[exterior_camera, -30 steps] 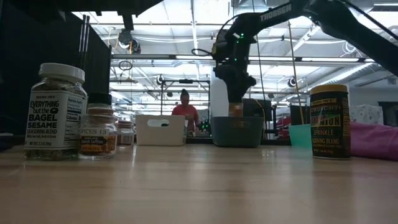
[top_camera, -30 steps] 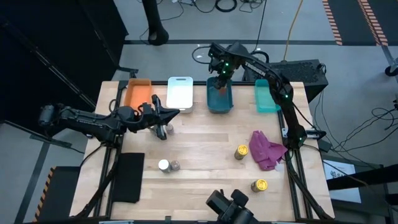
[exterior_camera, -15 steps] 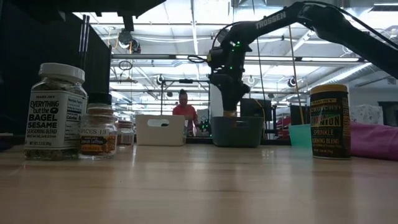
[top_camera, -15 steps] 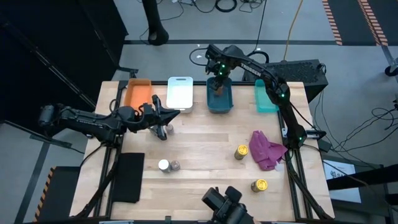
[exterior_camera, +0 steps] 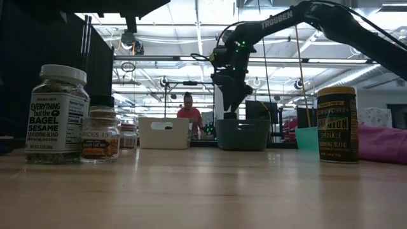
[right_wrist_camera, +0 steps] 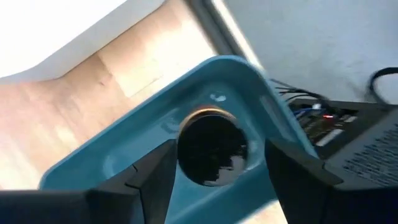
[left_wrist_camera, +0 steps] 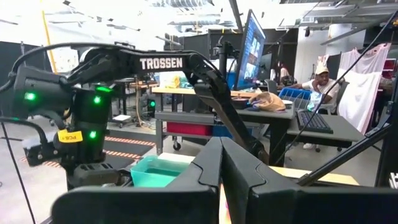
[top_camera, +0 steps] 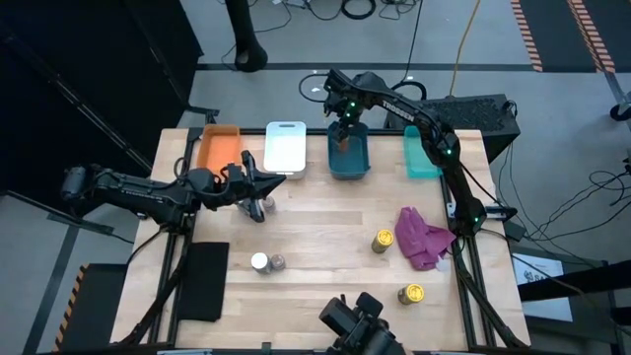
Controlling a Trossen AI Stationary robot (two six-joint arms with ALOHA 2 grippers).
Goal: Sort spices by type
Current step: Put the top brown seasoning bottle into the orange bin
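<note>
1. Fingers of the right gripper (right_wrist_camera: 211, 180) stand apart and hold nothing; a dark-lidded spice jar (right_wrist_camera: 212, 148) sits upright in the blue bin (right_wrist_camera: 81, 168) between and beyond the two tips, clear of both.
2. Seen from table height, that gripper (exterior_camera: 230, 108) hangs just above the blue bin's (exterior_camera: 243, 135) rim, with its tips reaching down to the rim.
3. From above, the right gripper (top_camera: 343, 126) sits over the far end of the blue bin (top_camera: 349, 163); the white bin (top_camera: 285, 148) lies to one side of the fingers and the teal bin (top_camera: 422, 153) to the other, each with a strip of bare table between.
4. Left gripper (top_camera: 264, 181) is pinched shut and empty, hovering near the white bin's front edge, with a small jar (top_camera: 266, 204) just beside its tips and the orange bin (top_camera: 218, 148) further back.
5. Well away from both sets of fingers, a white-lidded jar (top_camera: 259, 262) and a dark-lidded one (top_camera: 278, 262) stand touching.
6. Beside the magenta cloth (top_camera: 424, 237) is a yellow-lidded jar (top_camera: 383, 240); another (top_camera: 411, 294) stands near the front edge of the table (top_camera: 325, 227).
7. Broad bare wood lies open in the middle of the table.
</note>
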